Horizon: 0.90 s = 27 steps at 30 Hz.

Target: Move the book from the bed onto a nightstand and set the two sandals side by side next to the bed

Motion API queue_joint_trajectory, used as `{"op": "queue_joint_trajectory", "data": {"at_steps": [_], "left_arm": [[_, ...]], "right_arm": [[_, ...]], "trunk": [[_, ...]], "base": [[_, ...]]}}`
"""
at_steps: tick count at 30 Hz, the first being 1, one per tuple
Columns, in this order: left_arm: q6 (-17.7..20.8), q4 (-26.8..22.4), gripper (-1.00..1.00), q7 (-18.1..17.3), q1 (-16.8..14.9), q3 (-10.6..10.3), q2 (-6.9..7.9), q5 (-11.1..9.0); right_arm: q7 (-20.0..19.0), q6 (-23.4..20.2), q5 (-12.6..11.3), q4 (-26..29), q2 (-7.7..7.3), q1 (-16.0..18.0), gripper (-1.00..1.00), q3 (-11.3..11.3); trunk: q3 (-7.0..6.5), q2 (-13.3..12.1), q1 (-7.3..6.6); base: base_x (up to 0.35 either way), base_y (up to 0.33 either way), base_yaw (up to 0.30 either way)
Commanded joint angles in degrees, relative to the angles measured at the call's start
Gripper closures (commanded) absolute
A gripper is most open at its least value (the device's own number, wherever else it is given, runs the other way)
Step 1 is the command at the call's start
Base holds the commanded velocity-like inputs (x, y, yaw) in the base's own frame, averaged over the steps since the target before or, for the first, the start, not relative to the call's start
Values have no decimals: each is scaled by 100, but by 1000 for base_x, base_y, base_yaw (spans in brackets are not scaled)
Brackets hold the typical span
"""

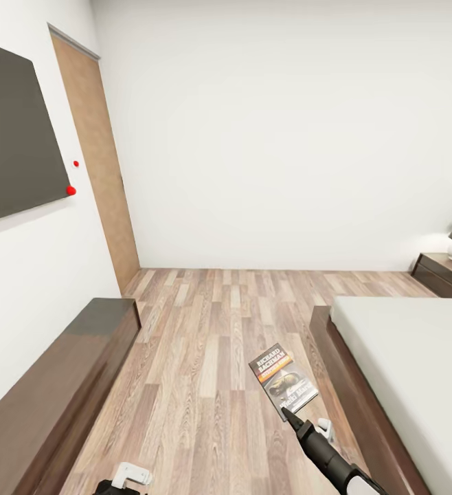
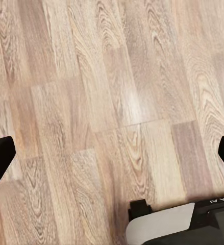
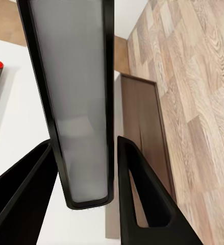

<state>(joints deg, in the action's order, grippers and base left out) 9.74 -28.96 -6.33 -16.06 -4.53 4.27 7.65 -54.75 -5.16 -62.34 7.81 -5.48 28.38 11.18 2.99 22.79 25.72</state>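
White walls and brown wood-plank floor (image 1: 205, 357) surround the robot. Left gripper (image 2: 112, 153) hangs spread over bare planks. Right gripper (image 1: 289, 414) clamps the thin dark paperback book (image 1: 283, 380) with the orange band (long axis toward eleven o'clock); the glossy dark-brown nightstand (image 1: 446, 273) lies at two o'clock.

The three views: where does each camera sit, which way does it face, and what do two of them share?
Head view: high on the robot, facing forward and down over the brown wood-plank floor; right arm holds the dark orange-banded paperback book.
Left wrist view: faces down at floor; left gripper jaws apart.
Right wrist view: looks along jaws shut on the book's edge.
Shared by head and right wrist: the long dark wooden bench.
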Motion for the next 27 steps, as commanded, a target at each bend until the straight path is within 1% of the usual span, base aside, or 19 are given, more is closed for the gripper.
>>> {"op": "queue_joint_trajectory", "data": {"at_steps": [1, 27], "left_arm": [[28, -13, -100, -17, -2, -13, 4, 59], [28, -13, -100, -17, -2, -13, 4, 60]], "right_arm": [[-19, -55, -68, 1, -1, 7, 100, 16], [-18, -55, -68, 1, 1, 2, 100, 16]], "trunk": [[13, 13, 7], [13, 13, 7]], "base": [[316, 113, 0], [317, 108, 0]]}}
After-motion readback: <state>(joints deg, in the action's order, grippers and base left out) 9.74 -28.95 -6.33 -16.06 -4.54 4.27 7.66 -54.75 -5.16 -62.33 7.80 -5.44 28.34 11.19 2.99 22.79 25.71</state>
